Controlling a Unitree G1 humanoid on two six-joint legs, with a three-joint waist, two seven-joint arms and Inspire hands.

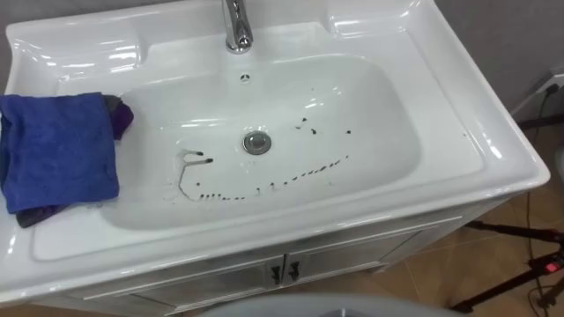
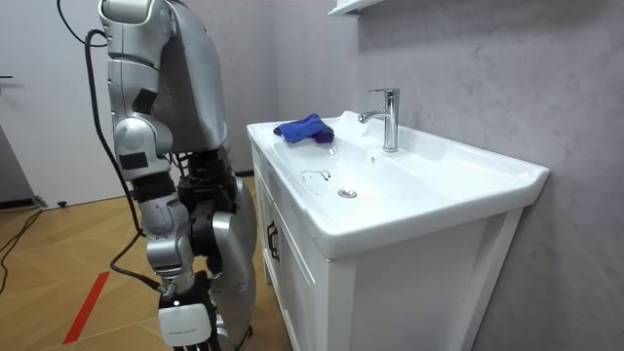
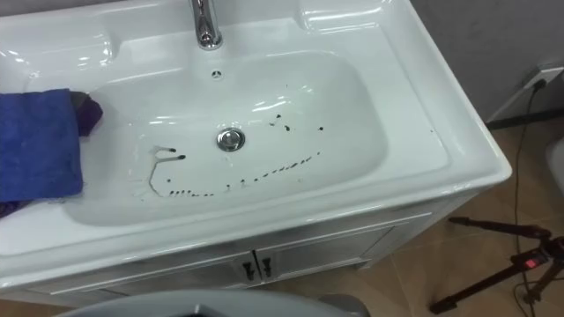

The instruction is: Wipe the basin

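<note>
A white basin (image 1: 379, 123) is seen from above, sunk into a white worktop (image 1: 445, 84) that is carried by a white cabinet (image 1: 352, 255) with two small dark door handles (image 1: 284, 273) at its middle. A chrome faucet (image 1: 236, 26) is mounted at the back edge, with a small overflow hole (image 1: 246, 77) just below it and a metal drain (image 1: 256, 142) at the middle of the bowl. The bowl is soiled: dark marks (image 1: 291, 176) are strung in a curved line in front of the drain, and a few more specks are scattered to the drain's right. A blue cloth (image 1: 57, 150) is laid on the worktop's left side – its right edge reaches the bowl's lip – and a darker purple cloth (image 1: 124, 114) is tucked beneath it, showing at the right corner. In the room view the robot is seen standing upright at the front of the cabinet, on the room view's left, with its right arm hung straight down beside its body. The right hand (image 2: 185, 327) is cut by the picture's lower edge, well apart from the cloth – whether it is released or clenched cannot be told.
</note>
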